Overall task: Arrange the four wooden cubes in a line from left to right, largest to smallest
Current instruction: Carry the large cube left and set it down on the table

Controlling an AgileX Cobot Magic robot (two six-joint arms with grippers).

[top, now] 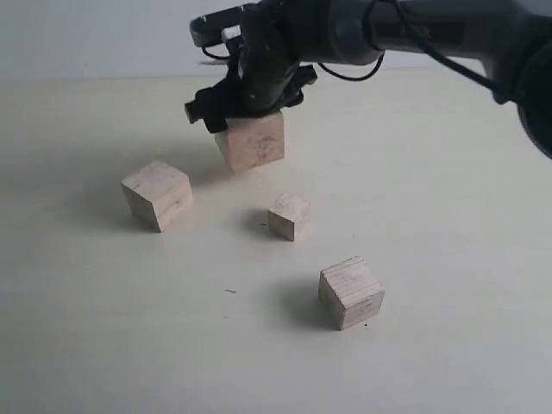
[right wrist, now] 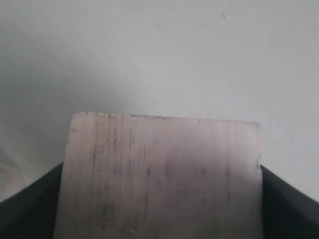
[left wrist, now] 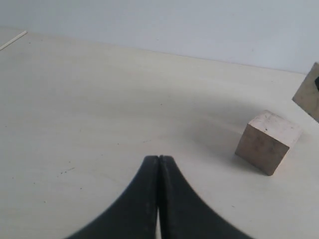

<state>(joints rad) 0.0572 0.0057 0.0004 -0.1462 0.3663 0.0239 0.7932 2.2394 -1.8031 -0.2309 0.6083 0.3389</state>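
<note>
My right gripper (top: 248,110) reaches across to the back middle and is shut on the largest wooden cube (top: 252,141), held slightly tilted low over the table; I cannot tell whether it touches. That cube (right wrist: 164,174) fills the right wrist view, with my right gripper (right wrist: 160,219) and its dark fingers (right wrist: 291,209) at both sides. A second cube (top: 157,195) sits to the left, the smallest cube (top: 288,216) in the middle, and a mid-sized cube (top: 352,292) nearer the front. My left gripper (left wrist: 159,159) is shut on nothing, with a cube (left wrist: 268,141) lying beyond it.
The pale table (top: 448,216) stretches wide around the cubes. A corner of another cube (left wrist: 309,92) shows at the edge of the left wrist view. The right arm (top: 414,30) spans the back right. My left arm is outside the exterior view.
</note>
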